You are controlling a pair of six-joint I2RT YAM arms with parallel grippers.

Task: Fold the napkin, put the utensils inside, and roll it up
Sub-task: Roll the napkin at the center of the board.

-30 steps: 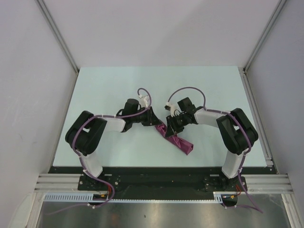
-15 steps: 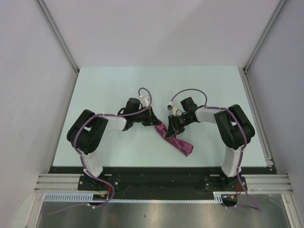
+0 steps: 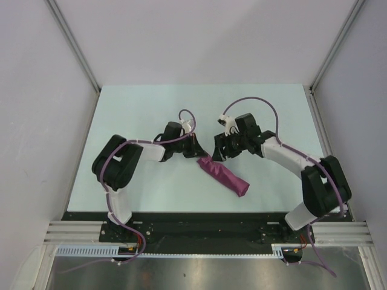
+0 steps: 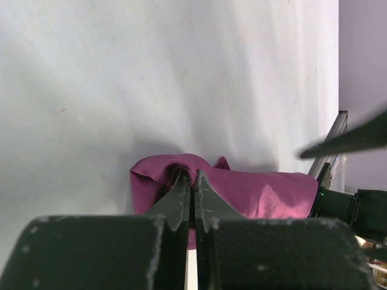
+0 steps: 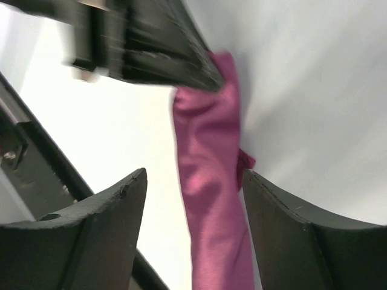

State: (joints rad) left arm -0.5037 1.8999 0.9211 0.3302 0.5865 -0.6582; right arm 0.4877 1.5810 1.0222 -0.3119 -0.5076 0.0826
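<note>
Right wrist view: napkin (image 5: 208, 199) runs off the bottom edge; left gripper (image 5: 210, 83) blurred. Left wrist view: its fingers (image 4: 175, 202) mask napkin's near edge.

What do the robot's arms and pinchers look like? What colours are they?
The left arm and right arm are made of smooth white tubes joined by chunky black joints. A thin purple cable loops along each one. The left gripper and right gripper are black, each with two wedge-shaped fingers that get narrower toward the tips.
</note>
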